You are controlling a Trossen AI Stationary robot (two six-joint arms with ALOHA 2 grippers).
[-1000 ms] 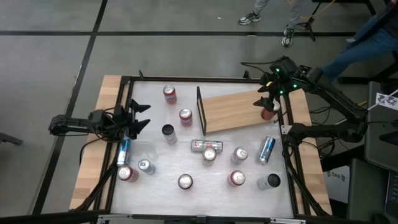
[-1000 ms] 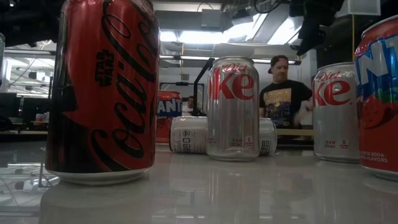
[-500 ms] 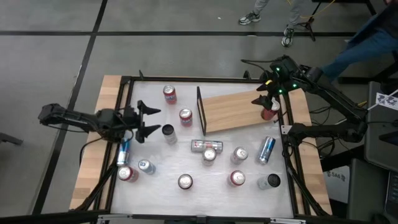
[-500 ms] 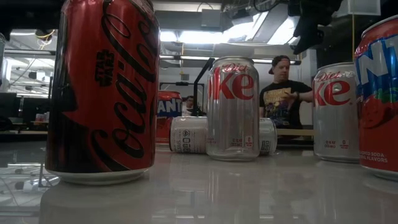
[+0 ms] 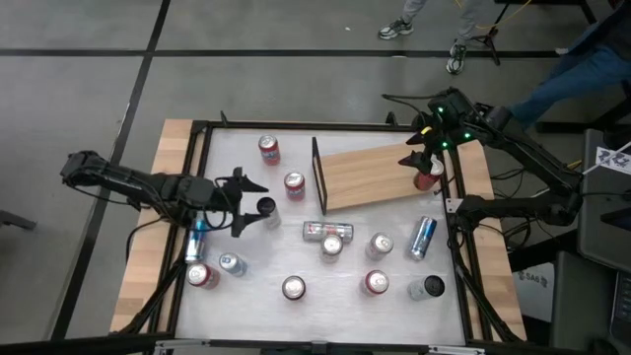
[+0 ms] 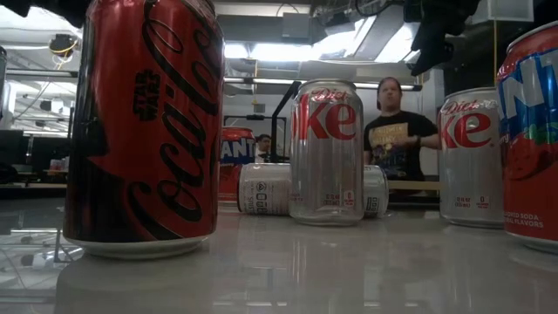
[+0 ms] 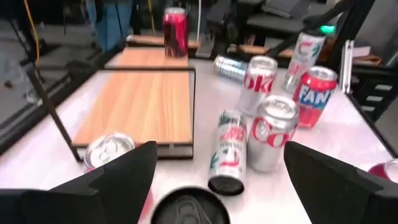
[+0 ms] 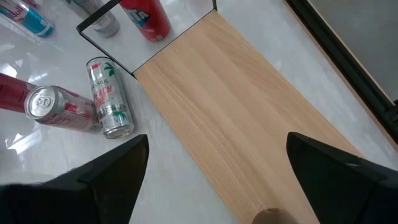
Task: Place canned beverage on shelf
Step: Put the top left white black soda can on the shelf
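Note:
The shelf [image 5: 380,176] is a light wooden board with a black upright frame [image 5: 316,176] at its left end. It lies flat on the white table at the far right. A red can [image 5: 426,178] stands upright on its right end, and shows at the board's far end [image 7: 175,30] in the left wrist view. My right gripper [image 5: 422,163] hangs open above that can, over the bare board [image 8: 249,106]. My left gripper [image 5: 246,204] is open at the table's left. Its fingers [image 7: 118,180] hang above a black-topped can [image 7: 189,208], which stands upright [image 5: 267,207] and untouched.
Several other cans are spread over the table. Red ones [image 5: 269,150] [image 5: 294,184] stand left of the shelf frame. A silver can [image 5: 327,231] lies on its side by the shelf's near edge. Blue slim cans [image 5: 195,240] [image 5: 422,237] lie left and right. A person stands beyond the table [image 6: 397,139].
My left gripper has come in from the table's left edge toward the right, up to the black-topped can, staying open. My right gripper and the cans have kept still.

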